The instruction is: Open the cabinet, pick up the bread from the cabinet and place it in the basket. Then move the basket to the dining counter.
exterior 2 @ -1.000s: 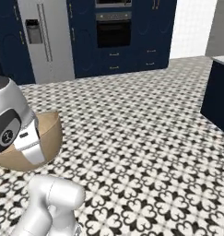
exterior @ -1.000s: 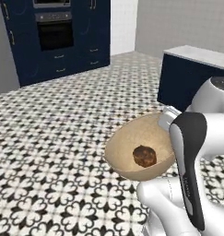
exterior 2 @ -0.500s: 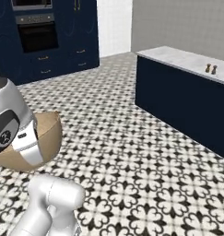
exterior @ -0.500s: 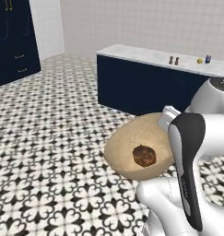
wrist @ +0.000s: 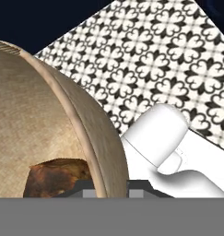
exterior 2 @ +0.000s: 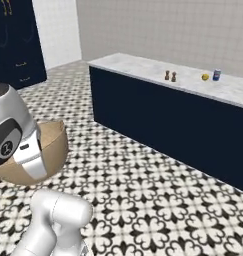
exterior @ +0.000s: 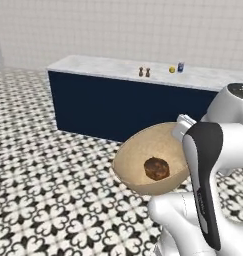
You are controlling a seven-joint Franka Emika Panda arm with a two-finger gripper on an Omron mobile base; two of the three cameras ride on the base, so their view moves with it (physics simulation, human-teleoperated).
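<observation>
L base view, L→R: patterned black/white tile floor [exterior: 43, 190], then the dining worktop [exterior: 108, 66], white-grey marbled top over dark navy front, plain light tiled wall behind. On its top, toward the R end: two small brown shakers [exterior: 144, 72] side by side, a yellow lemon [exterior: 171, 70], and a blue can [exterior: 180, 67] just beside the lemon. Nearer the camera, the basket [exterior: 138, 155] is up off the floor, tilted w/ its open side toward the camera, well apart from the worktop. The bread [exterior: 156, 168] lies inside it, low in the bowl, touching the inner wall. Arm crosses in front of basket's R rim.

R base view: basket [exterior 2: 53, 145] at far L, partly behind the arm's grey-white joint; navy cabinetry in the top L corner; worktop [exterior 2: 143, 65] runs mid to R w/ the same shakers, lemon, can.

Hand view: basket wall [wrist: 58, 115] at L, bread [wrist: 53, 177] low inside. The claw [wrist: 105, 186] straddles the rim, one tip inside, one outside, clamped on the basket's edge.
</observation>
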